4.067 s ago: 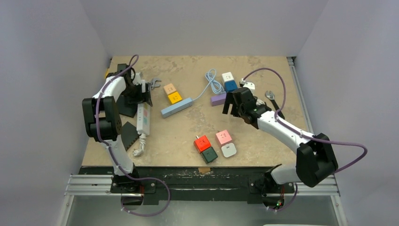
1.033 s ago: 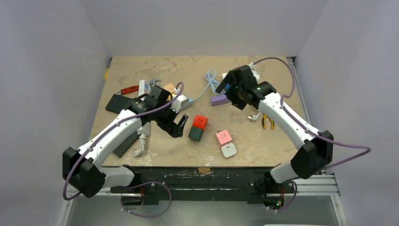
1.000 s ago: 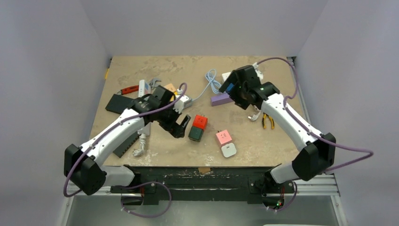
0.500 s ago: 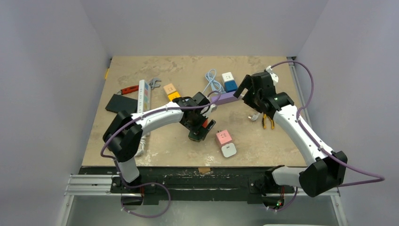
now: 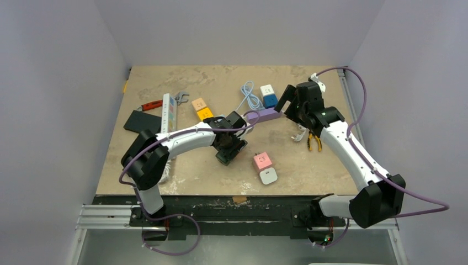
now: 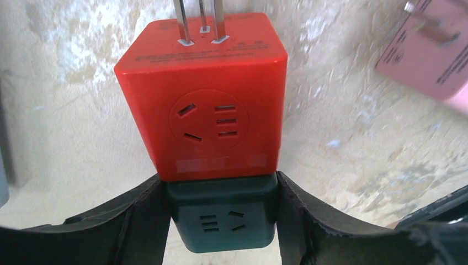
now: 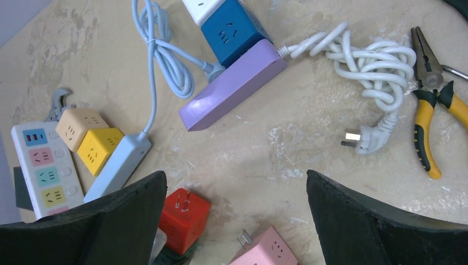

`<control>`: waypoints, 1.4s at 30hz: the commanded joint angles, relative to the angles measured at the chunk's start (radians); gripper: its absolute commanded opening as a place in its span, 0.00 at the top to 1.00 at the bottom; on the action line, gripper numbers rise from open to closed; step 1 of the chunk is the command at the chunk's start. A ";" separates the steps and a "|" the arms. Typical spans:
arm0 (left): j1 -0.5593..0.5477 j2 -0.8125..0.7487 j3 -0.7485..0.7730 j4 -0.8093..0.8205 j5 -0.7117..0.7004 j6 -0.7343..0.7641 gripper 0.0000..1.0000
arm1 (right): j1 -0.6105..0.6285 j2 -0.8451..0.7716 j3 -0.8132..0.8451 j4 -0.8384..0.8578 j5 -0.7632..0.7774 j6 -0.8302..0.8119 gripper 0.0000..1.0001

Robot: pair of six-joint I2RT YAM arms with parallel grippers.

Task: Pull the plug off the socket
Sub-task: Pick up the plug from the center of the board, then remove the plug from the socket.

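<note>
Two cubes still mated: red cube (image 6: 204,105) sits flush on dark-green cube (image 6: 221,218), mid-table, just beside pink cube (image 5: 262,161). Change: half a sec ago L gripper (image 6: 219,187) hung over the pair w/ jaws wide. Now they've narrowed onto the dark-green cube, and the pads (image 6: 138,221) look to touch both flanks. R gripper (image 7: 234,175) stays wide, empty, hovering near purple power strip (image 7: 232,88). Meaning: one half braced, pull not begun; R prob. must take the red one. No bins/trays. Only "holder" is the red cube's socket. Its own prongs (image 6: 201,16) stick out bare, so green's pins prob. sit in it; joint hidden.
</note>
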 commanded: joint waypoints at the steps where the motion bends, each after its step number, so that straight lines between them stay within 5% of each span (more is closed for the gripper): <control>1: -0.005 -0.133 -0.071 0.023 -0.029 0.103 0.87 | -0.005 -0.005 0.023 0.076 -0.037 -0.052 0.05; 6: -0.002 -0.303 -0.140 0.003 0.118 0.310 1.00 | -0.003 0.015 -0.043 0.226 -0.216 -0.201 0.07; 14: 0.041 -0.553 -0.119 -0.263 0.368 0.626 1.00 | 0.007 -0.002 -0.220 0.568 -0.948 -0.499 0.08; 21: 0.106 -0.583 -0.044 -0.478 0.512 0.756 1.00 | 0.075 -0.104 -0.264 0.729 -1.189 -0.588 0.02; 27: 0.126 -0.587 0.030 -0.552 0.575 0.774 1.00 | 0.265 -0.085 -0.217 0.669 -1.151 -0.690 0.01; 37: 0.146 -0.627 0.118 -0.606 0.621 0.758 1.00 | 0.367 -0.145 -0.336 0.904 -1.099 -0.627 0.01; 42: 0.146 -0.629 0.128 -0.609 0.614 0.755 1.00 | 0.448 -0.101 -0.309 0.885 -1.033 -0.666 0.01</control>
